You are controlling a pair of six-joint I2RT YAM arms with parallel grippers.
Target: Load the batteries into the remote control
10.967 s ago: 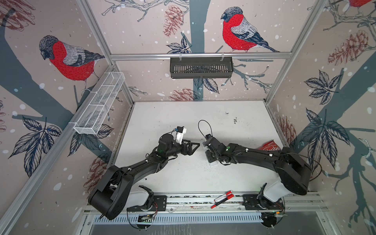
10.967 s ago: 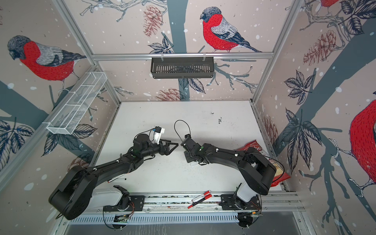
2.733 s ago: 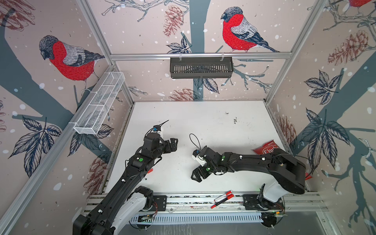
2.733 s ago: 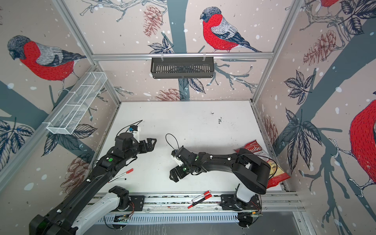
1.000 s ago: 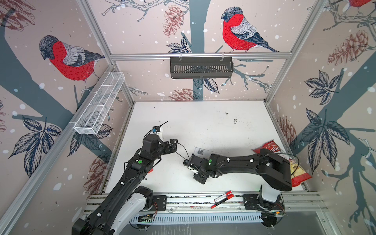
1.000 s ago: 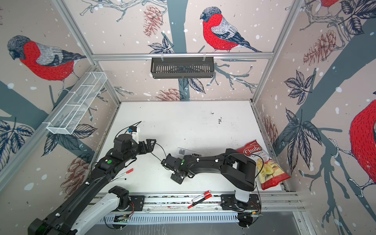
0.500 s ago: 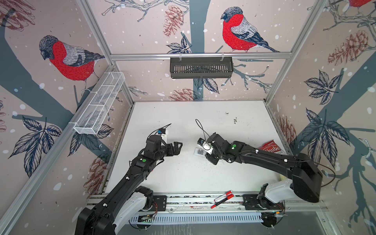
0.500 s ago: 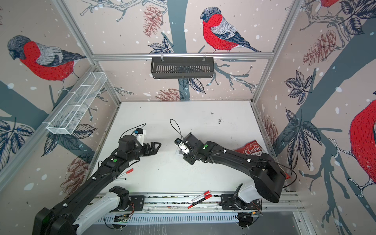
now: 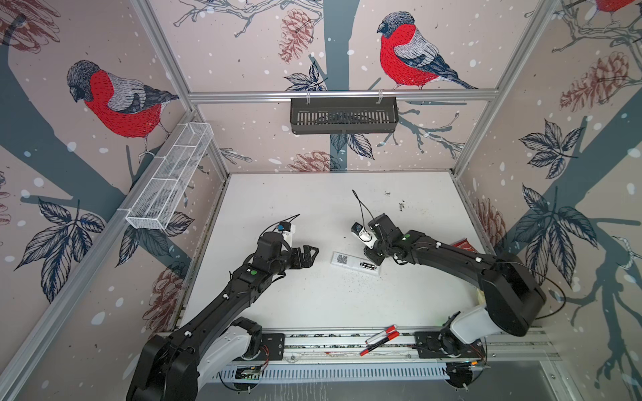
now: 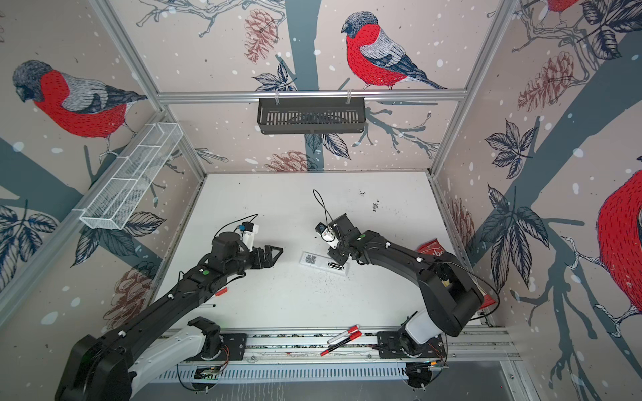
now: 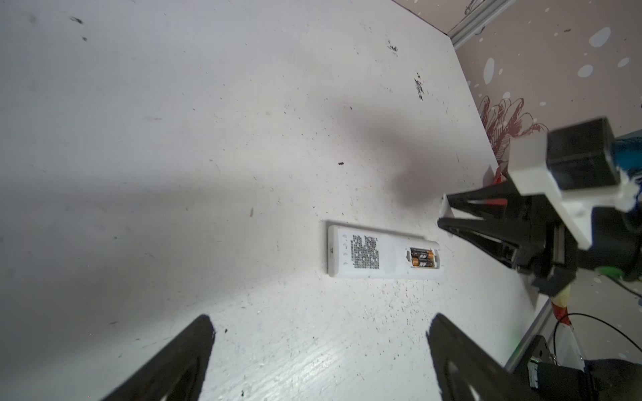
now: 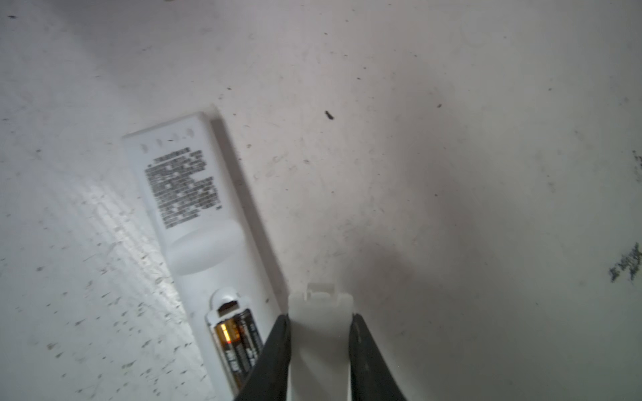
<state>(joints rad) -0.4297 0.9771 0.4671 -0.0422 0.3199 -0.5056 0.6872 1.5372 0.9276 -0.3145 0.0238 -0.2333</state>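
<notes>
A: Remote status?
B: The long slim white plastic remote control (image 9: 354,263) is laid back-up on the white tabletop (image 9: 330,305), mid-table in both top views. The compartment is uncovered, and two small black, copper-ended batteries (image 11: 423,257) are seated in it side by side.
A: Any readable print?
B: A block of black text is printed on the back, too fine to be read. The battery lettering is blurred as well.
A: Grippers?
B: The remote is flanked by both. Right gripper (image 12: 319,330) is closed on a small white plastic battery cover (image 12: 319,302), held just beside the remote's battery end. Whether they touch cannot be told. Left gripper (image 9: 310,255) is spread wide with nothing held, pointed at the label end with a clear gap.
A: Change against a second ago?
B: Right gripper was then seen on the near side of the remote and is now placed at the battery end. Left gripper has been brought slightly closer.
</notes>
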